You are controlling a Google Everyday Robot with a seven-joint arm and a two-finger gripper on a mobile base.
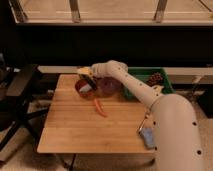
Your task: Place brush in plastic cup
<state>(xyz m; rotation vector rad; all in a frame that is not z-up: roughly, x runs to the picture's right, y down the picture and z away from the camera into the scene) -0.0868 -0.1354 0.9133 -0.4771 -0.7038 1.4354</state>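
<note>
Pincer (85, 74) hovers at the back of the tabletop (75, 130), left of centre, over the red bowl (85, 87), and I cannot make out the brush or the plastic cup.

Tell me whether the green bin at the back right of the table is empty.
Not empty: the green bin holds a dark red grape bunch. The gripper is away from it, over the red bowl.

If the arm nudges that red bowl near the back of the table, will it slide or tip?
The red bowl looks wide and low, so it would probably slide on the smooth wooden table rather than tip. It seems small and likely light. The gripper is right above its rim, beside the purple bowl, which might block it.
</note>
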